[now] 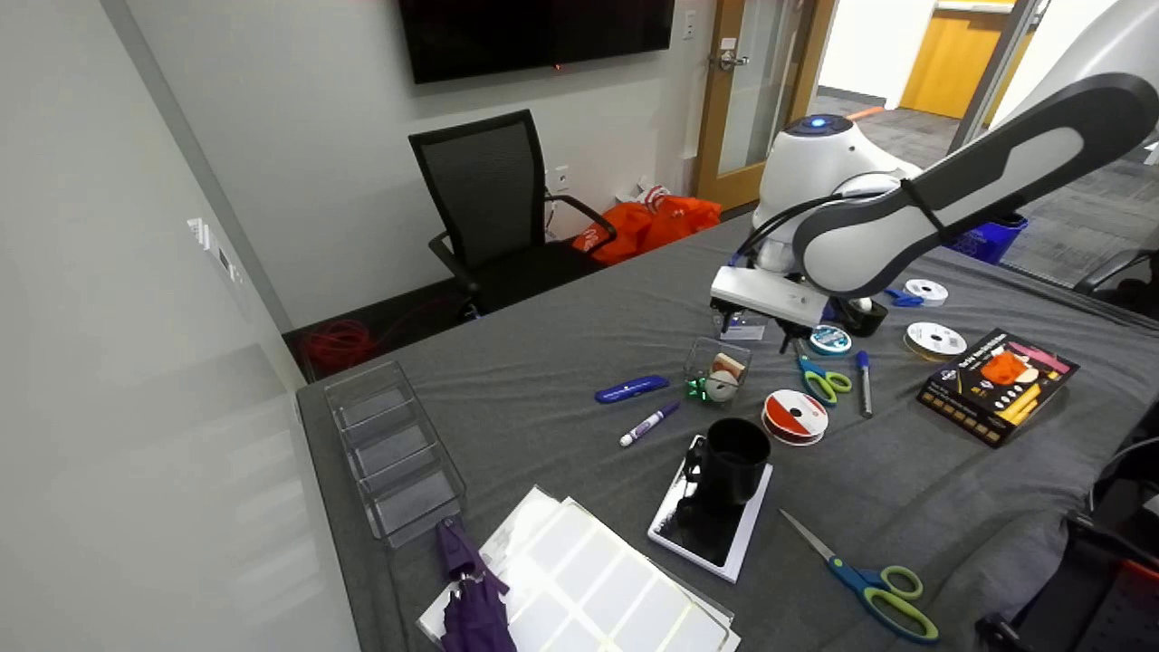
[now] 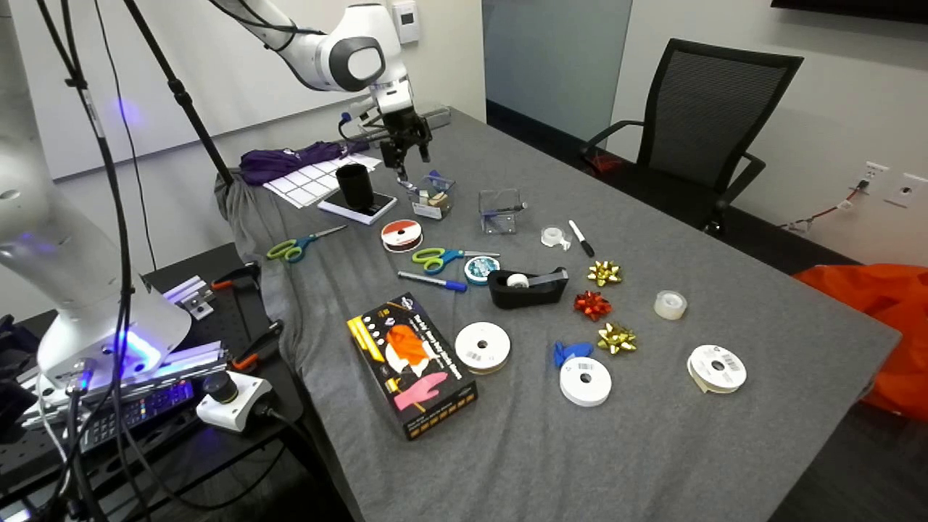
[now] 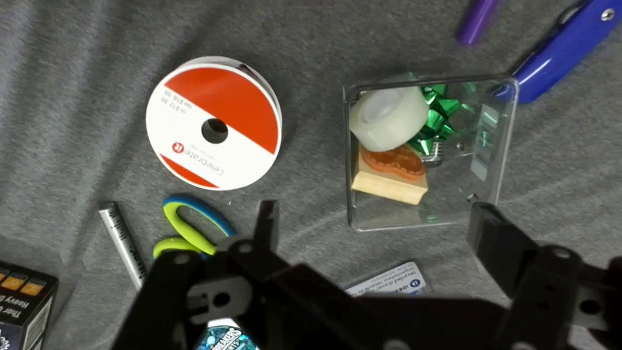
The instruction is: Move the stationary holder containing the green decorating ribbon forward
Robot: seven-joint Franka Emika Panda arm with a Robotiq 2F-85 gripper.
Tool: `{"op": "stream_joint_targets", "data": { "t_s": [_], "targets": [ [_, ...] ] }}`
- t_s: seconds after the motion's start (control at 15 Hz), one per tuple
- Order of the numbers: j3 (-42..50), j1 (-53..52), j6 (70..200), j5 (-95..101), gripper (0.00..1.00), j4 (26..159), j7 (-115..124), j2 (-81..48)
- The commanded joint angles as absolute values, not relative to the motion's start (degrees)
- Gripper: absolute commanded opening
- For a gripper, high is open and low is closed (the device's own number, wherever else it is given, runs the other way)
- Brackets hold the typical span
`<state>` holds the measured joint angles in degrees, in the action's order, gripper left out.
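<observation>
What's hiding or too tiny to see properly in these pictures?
Scissors: in the wrist view, blades hidden by the pincer.
Marker: in the wrist view, all but its purple end cut off by the top edge.
Purple umbrella: in an exterior view, cut off by the bottom edge.
Green gift bow: in an exterior view, loops too small.
</observation>
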<state>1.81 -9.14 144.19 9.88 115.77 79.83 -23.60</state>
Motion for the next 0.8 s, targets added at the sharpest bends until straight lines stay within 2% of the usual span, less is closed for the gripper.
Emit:
{"op": "stream_joint_targets", "data": {
  "t_s": [0.0,0.73],
  "targets": [
    [2.64,-9.89,143.04,8.87,1.0,115.81,78.84,-25.1],
    [5.28,-10.31,144.59,10.74,1.0,114.98,78.81,-28.73]
  ]
}}
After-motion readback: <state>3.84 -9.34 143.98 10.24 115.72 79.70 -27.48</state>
